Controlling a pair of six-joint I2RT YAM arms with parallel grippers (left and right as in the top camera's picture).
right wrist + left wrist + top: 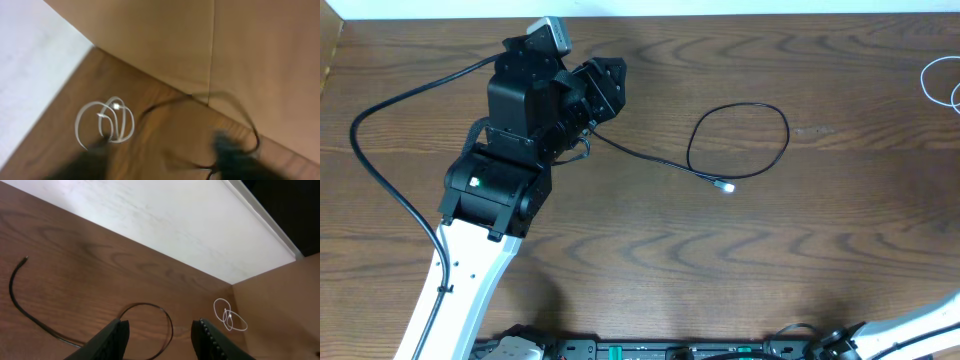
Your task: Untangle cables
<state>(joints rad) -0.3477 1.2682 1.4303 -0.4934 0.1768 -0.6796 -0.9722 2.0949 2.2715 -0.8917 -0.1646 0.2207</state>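
The black cable (740,140) lies on the brown table in one open loop, its small plug (725,187) at the near end. Its other stretch runs left under my left gripper (605,85). In the left wrist view that gripper (160,330) stands open above the black cable's loop (167,320), with nothing between its fingers (112,337). The white cable (942,85) is coiled at the table's far right edge, apart from the black one. In the blurred right wrist view my right gripper (160,155) has its jaws wide apart, the white cable (107,122) just beyond its left finger (85,160).
A thick black arm wire (380,150) curves over the table's left side. Brown cardboard walls (250,60) stand behind the white cable's corner. A white surface (175,225) borders the table's far edge. A blurred dark wire (165,105) runs along the wall's foot.
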